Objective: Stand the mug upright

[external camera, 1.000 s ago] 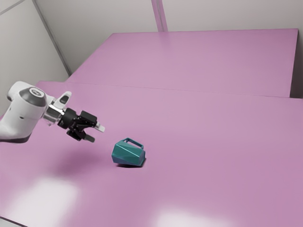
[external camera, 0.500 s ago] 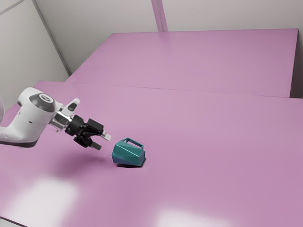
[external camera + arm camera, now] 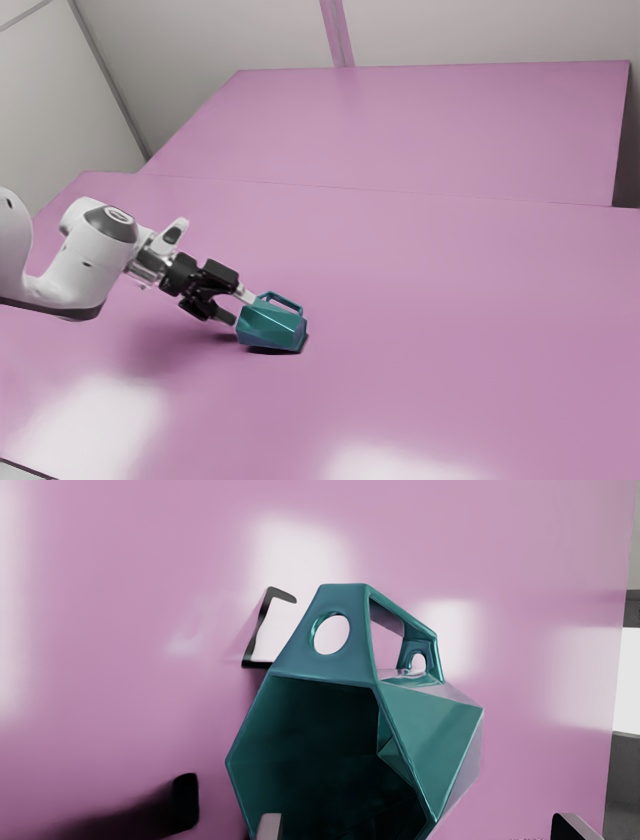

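In the exterior view my gripper [image 3: 242,308] is low over the table, its fingertips at the near end of the teal mug [image 3: 272,326]. The mug lies on its side with its handle pointing up. From the wrist view, the open mouth of the mug [image 3: 430,720] faces my hand. My gripper [image 3: 415,826] stands wide open there: one fingertip overlaps the dark mouth, the other is out past the mug's outer wall. Whether either finger touches the mug, I cannot tell.
The pink table [image 3: 430,280] extends around the mug, with a raised-looking pink surface [image 3: 420,130] behind it. A dark shadow [image 3: 185,802] falls on the table beside the mug.
My arm has moved down and toward the exterior view's right, bringing the open gripper from a short distance off to the mug's mouth end. The mug lies where it was.
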